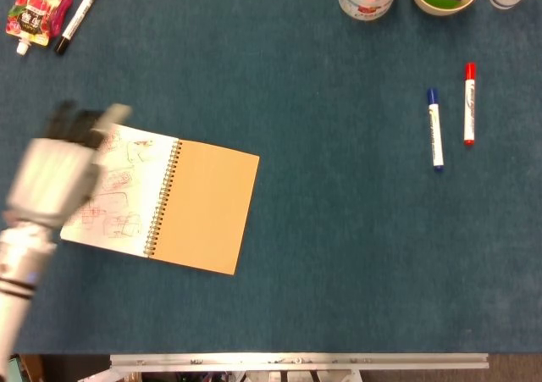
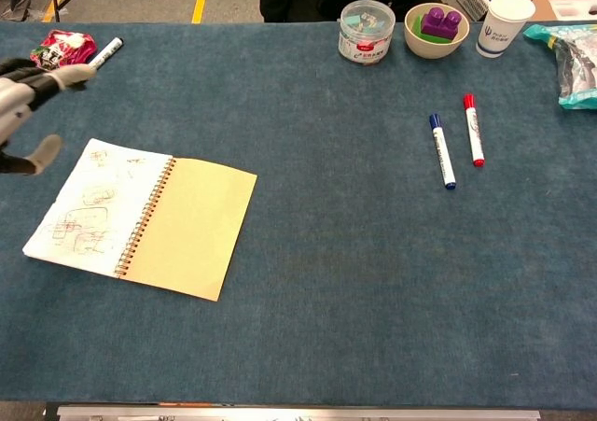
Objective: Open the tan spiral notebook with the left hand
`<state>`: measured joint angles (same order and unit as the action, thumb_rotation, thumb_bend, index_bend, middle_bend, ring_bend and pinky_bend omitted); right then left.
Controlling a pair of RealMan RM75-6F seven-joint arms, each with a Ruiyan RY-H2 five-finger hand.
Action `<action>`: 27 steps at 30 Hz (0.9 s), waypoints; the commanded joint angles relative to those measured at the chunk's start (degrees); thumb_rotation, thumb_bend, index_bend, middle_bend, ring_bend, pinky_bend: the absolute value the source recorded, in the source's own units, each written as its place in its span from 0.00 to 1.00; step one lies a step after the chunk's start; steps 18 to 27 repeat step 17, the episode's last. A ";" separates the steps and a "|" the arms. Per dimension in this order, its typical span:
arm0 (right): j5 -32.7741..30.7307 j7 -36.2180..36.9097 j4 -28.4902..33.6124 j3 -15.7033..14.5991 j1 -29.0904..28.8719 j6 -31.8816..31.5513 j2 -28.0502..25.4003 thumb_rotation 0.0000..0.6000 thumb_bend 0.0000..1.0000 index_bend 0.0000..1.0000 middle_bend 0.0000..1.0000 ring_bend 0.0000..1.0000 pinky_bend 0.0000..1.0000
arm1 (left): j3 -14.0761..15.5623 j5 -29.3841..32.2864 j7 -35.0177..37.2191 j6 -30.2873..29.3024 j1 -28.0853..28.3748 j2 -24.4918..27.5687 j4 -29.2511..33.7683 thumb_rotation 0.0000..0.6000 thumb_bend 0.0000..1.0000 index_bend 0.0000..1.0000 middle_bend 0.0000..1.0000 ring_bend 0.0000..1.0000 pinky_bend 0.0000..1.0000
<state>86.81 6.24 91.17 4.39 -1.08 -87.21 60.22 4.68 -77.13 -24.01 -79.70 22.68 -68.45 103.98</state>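
In the head view, the tan spiral notebook (image 1: 165, 200) lay open and flat on the blue table cloth (image 1: 339, 246), left of centre: a white page with pencil sketches on the left, the tan cover folded out on the right, the wire spiral between them. The left hand (image 1: 55, 170) was a blur over the white page's outer edge, fingers apparently apart and holding nothing; it was not touching the paper.

In the chest view, the same hand (image 2: 23, 94) showed only at the left border, fingers spread and empty, above the notebook's (image 2: 149, 216) far corner and clear of it. The right hand appeared in neither view.

The notebook looked light and thin, its card cover fairly stiff, its pages limp and easily creased or torn at the wire. The free long edge of the cover, opposite the spiral, seemed the sensible place to lift. Judged from how it lay, the opening looked done.
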 commanded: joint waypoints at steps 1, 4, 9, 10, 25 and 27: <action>0.21 -0.80 0.78 -0.05 -0.32 0.28 -0.31 1.00 0.23 0.24 0.25 0.15 0.27 | -1.14 1.40 6.64 -4.30 -5.98 -0.11 -5.28 1.00 0.42 0.00 0.14 0.15 0.08; 0.53 -1.54 1.54 -0.24 -0.58 0.57 -0.51 1.00 0.23 0.24 0.25 0.15 0.27 | -1.38 2.07 10.26 -6.09 -8.58 0.00 -6.77 0.97 0.39 0.00 0.14 0.15 0.08; 0.75 -2.75 2.92 -0.47 -0.83 0.91 -1.00 1.00 0.23 0.24 0.25 0.15 0.27 | -1.28 0.42 15.38 -9.21 -12.19 -0.59 -9.89 0.96 0.39 0.00 0.14 0.15 0.08; 0.78 -2.94 3.17 -0.46 -0.85 0.88 -1.09 1.00 0.23 0.24 0.25 0.15 0.27 | -1.30 0.22 16.04 -9.67 -12.78 -0.80 -10.21 0.96 0.39 0.00 0.14 0.15 0.08; 0.80 -4.07 4.32 -0.48 -1.18 1.05 -1.28 1.00 0.23 0.24 0.25 0.15 0.27 | -2.12 -2.22 18.94 -11.98 -15.39 -2.32 -13.12 0.96 0.39 0.00 0.14 0.15 0.08; 0.80 -4.07 4.32 -0.48 -1.18 1.05 -1.28 1.00 0.23 0.24 0.25 0.15 0.27 | -2.12 -2.22 18.94 -11.98 -15.39 -2.32 -13.12 0.96 0.39 0.00 0.14 0.15 0.08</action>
